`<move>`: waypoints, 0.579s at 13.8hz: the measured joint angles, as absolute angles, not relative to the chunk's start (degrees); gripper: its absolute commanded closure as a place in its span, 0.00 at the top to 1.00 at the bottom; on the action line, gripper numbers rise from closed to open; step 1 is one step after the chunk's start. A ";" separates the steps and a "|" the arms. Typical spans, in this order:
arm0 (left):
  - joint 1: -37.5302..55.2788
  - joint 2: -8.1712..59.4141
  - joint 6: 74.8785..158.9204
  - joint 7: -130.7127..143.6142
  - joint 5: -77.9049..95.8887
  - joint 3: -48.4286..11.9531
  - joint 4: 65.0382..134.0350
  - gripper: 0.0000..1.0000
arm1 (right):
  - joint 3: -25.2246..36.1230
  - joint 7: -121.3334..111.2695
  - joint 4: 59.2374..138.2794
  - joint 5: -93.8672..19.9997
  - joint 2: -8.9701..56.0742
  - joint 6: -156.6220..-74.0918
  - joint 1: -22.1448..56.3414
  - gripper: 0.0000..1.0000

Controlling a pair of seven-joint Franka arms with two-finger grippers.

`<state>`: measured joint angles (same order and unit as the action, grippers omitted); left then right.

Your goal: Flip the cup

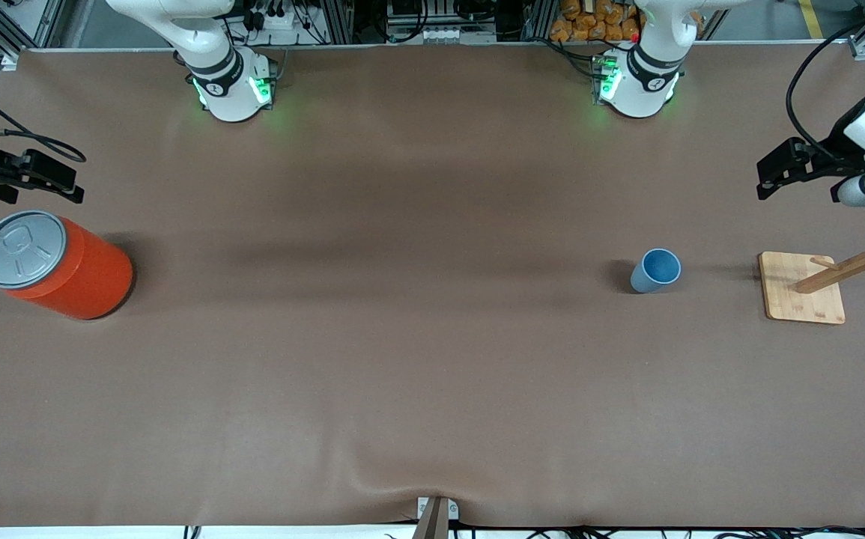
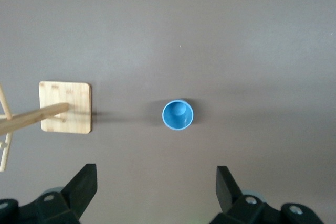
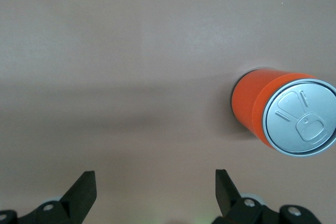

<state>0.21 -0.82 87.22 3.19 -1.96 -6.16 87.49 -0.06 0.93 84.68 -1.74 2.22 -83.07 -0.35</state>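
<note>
- Front view: nearest the camera lies a bare stretch of the brown table. Farther up, the cup stands upright, mouth up, toward the left arm's end of the table, near the wooden rack. The left hand hangs above the table's edge at that end, clearly the closer of the two. The right hand waits over the other end, above the orange can, well apart from the cup.
- Left wrist view: the cup shows its darker inside, so its long axis is vertical. It sits ahead of the left hand, roughly centred between the fingers, which are spread wide.
- Right wrist view: the right hand is likewise spread wide and empty; only the can shows.
</note>
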 measured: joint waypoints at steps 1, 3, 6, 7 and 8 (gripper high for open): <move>0.87 -2.27 87.07 3.11 -1.96 -5.10 89.18 1.00 | -0.05 0.93 84.68 -1.62 2.22 -83.07 -0.35 1.00; 0.95 -5.27 86.99 2.90 -1.96 -4.39 92.32 1.00 | -0.06 0.91 84.69 -0.48 2.22 -83.06 -0.30 1.00; 1.00 -7.53 86.83 2.84 -1.96 -4.25 93.59 1.00 | -0.09 0.90 84.81 0.91 2.22 -82.90 0.13 1.00; 1.05 -7.69 86.83 2.84 -1.95 -4.25 93.54 1.00 | -0.09 0.90 84.87 1.01 2.22 -82.85 0.17 1.00; 1.08 -7.70 86.83 2.84 -1.94 -4.25 93.51 1.00 | -0.08 0.90 84.93 1.04 2.22 -82.84 0.18 1.00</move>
<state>1.08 -7.70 86.83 2.84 -1.94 -4.25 93.51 -0.08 0.90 84.93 1.04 2.22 -82.84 0.18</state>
